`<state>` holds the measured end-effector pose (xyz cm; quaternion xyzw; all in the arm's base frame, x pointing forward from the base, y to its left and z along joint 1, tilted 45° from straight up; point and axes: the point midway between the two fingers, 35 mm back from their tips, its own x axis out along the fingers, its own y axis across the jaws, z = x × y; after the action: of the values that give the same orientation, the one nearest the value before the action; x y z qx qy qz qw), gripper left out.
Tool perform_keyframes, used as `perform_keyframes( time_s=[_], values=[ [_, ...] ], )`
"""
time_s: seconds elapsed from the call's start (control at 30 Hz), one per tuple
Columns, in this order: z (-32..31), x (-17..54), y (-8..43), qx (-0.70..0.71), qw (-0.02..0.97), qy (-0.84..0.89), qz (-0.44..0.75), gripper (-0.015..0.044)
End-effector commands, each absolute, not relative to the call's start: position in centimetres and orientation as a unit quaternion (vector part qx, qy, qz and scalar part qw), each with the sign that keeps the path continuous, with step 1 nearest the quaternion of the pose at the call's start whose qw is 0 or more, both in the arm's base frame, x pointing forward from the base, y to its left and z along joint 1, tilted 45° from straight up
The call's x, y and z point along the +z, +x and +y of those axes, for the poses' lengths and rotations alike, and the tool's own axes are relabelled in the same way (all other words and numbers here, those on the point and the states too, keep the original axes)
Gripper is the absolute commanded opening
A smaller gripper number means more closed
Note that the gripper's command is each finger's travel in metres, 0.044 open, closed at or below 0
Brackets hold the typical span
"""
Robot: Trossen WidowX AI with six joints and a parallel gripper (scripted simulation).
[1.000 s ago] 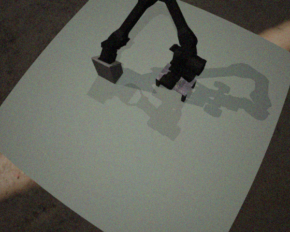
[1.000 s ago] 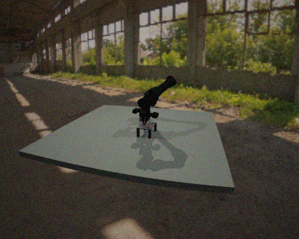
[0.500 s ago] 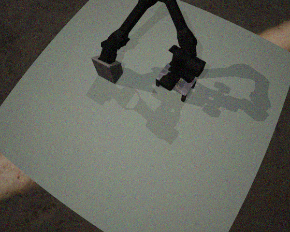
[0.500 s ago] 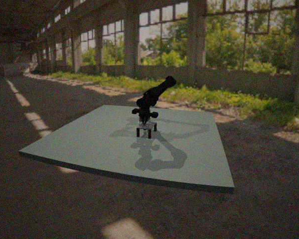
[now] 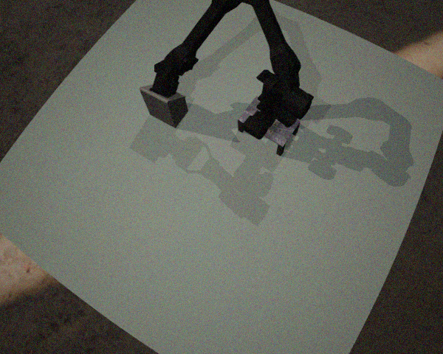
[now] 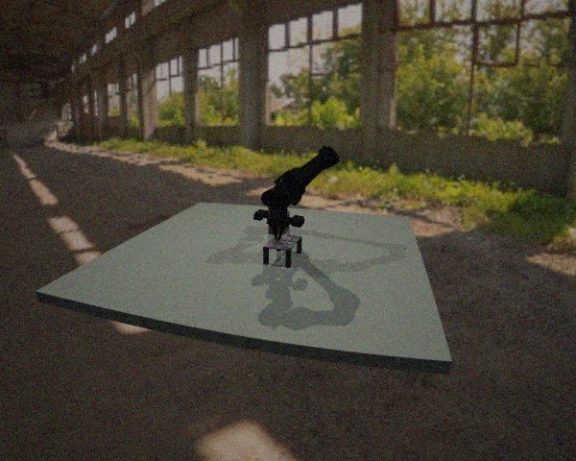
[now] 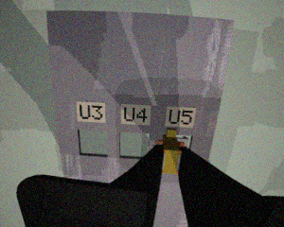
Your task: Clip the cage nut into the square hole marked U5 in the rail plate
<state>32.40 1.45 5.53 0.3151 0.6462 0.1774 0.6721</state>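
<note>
The gripper (image 5: 269, 131) (image 6: 278, 240) (image 7: 169, 151) points down at the rail plate (image 5: 280, 133) (image 6: 291, 241) (image 7: 80, 66), its 2 black fingers pinched nearly together on the cage nut (image 7: 170, 161). The nut shows yellow between the fingertips in the wrist view, with small orange-red bits to either side. It sits at the square hole marked U5, just below the U5 label (image 7: 181, 117), and covers part of that opening. Whether its wings have hooked under the plate cannot be told, because the fingers and the nut itself hide the spot.

2 more square holes lie in the same row, under the U3 label (image 7: 91, 113) and the U4 label (image 7: 135, 114), and the pale table top shows through both. The plate stands raised on short dark legs above the table (image 5: 214, 266) (image 6: 179, 298); 3 legs can be made out in the exterior view. In the top view, the black arm (image 5: 206, 28) (image 6: 303, 179) reaches over the plate, and a grey block (image 5: 164, 108) stands well apart from the plate, beneath another part of the arm. Overlapping shadows spread over the table around them.
</note>
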Motion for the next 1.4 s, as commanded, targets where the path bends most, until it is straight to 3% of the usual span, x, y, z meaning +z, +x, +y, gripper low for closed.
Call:
perform_keyframes(
  time_s=[0.0, 1.37],
  values=[
    [1.35, 5.38, 32.42, 0.183, 0.671, 0.321, 0.643, 0.0026],
    [0.93, 4.93, 32.32, 0.201, 0.666, 0.337, 0.634, 0.0026]
  ],
)
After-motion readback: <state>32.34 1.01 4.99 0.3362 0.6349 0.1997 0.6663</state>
